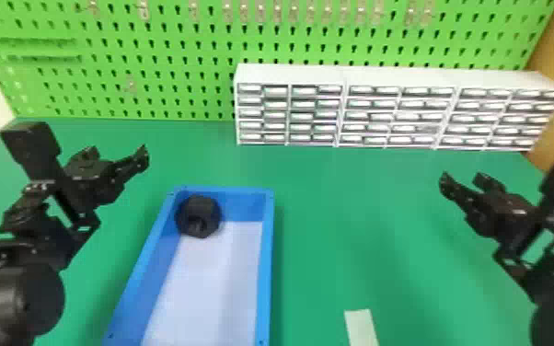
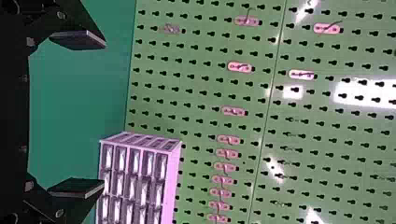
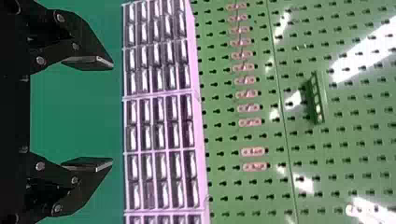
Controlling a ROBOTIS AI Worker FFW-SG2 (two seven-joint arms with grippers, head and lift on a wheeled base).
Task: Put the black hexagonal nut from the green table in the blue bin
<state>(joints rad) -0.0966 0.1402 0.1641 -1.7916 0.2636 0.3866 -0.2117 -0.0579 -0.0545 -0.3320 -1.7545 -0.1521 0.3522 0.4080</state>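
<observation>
And here we are at the near edge, a pale strip [image 1: 362,329] lying on the green table [image 1: 359,244], and just to its left the blue bin [image 1: 266,267], running away from us. Follow it to the far left corner, and there it is: the black nut [image 1: 199,216], down inside the walls! By the look of it, that's the main job done: nut in bin, exactly what was asked for. Out to the left of the bin, the left end effector [image 2: 104,114] is released, spread wide with nothing in its grip. Over on the right, well apart from the bin, the right end effector [image 3: 112,113] is released too, holding nothing. So what's left? Very little, I'd judge: no more lifting or placing, just keeping both arms away from the bin so the nut isn't knocked. Beyond them, far right, stand the white drawers [image 1: 400,78], with the green pegboard [image 1: 161,50] rising behind. I'd call this one as good as finished!
</observation>
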